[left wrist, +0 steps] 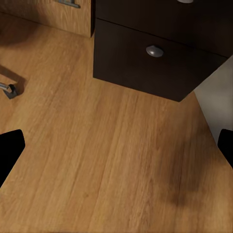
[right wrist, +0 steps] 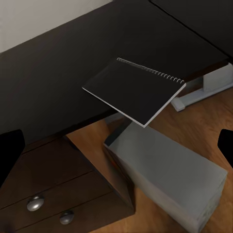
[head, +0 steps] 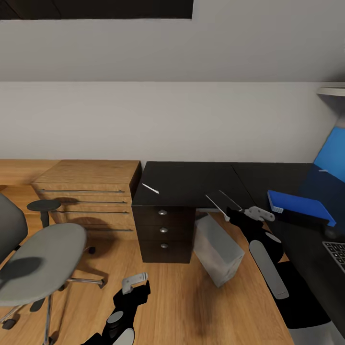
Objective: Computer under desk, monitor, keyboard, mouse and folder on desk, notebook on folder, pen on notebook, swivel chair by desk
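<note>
Nearest, at the bottom centre of the head view, the left gripper [head: 135, 283] hangs released over bare wood floor [head: 182, 306], with the swivel chair [head: 40, 263] at lower left and open floor between them. Further in, the right gripper [head: 249, 213] at centre right is open above a black spiral notebook [head: 223, 201], which lies on the desk, jutting over its front edge, above the computer [head: 218, 251] on the floor beside the drawers [head: 164, 232]. Beyond, the folder [head: 299, 206] lies on the desk's right wing, the keyboard [head: 338, 254] at the right edge, and a wooden chest [head: 88, 196] touches the desk's left side.
</note>
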